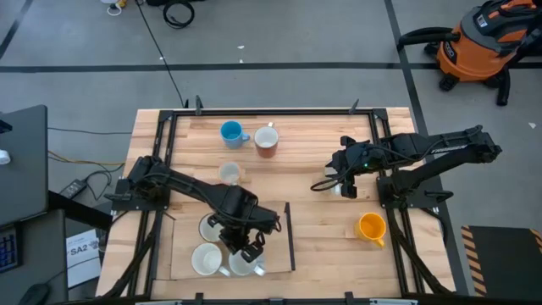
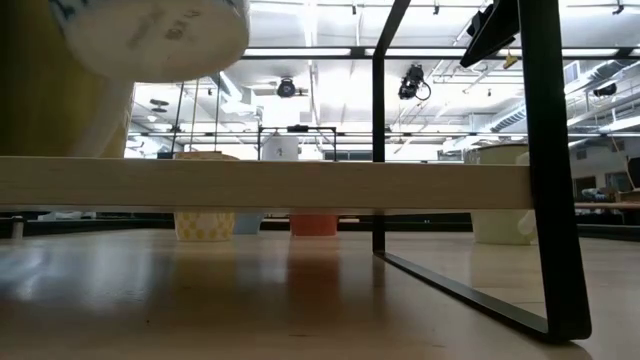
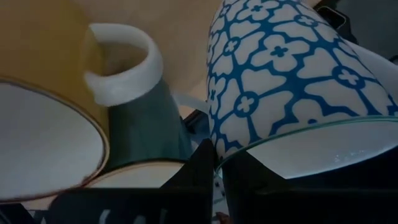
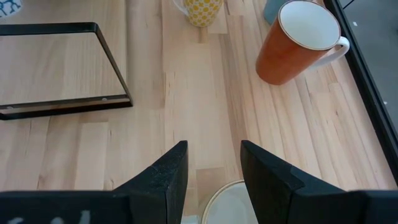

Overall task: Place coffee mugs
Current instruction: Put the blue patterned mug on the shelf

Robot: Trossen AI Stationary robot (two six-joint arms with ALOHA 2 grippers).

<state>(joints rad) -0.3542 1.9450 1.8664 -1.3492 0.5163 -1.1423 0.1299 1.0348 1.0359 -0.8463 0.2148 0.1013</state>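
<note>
While the wooden tabletop carries everything, the mugs are spread over it in clusters; going by the high view as a clock face, a low tray with a dark frame sits at about seven o'clock and holds two pale mugs, one a white mug at its near corner; a blue mug and a reddish-brown mug stand side by side at about eleven o'clock, a small pale mug sits just inward of them, an orange mug stands alone at about four o'clock, and a pale mug is under the right arm at about three o'clock.

The left pincer is over the tray, fingers together, pinching the rim of a blue-patterned mug seen close in the left wrist view, its thin wall nipped between the fingers. The right pincer hangs with fingers apart well above the pale mug, holding nothing.

As a judgement, these are stiff glazed ceramic: moderately heavy for their size, slick, and liable to chip if knocked against a neighbour or the frame; a grip on the wall at the rim, one finger inside and one outside, looks safest, away from the handle; the tray is crowded, so a mug should go down gently and be released only once it is seated flat.
</note>
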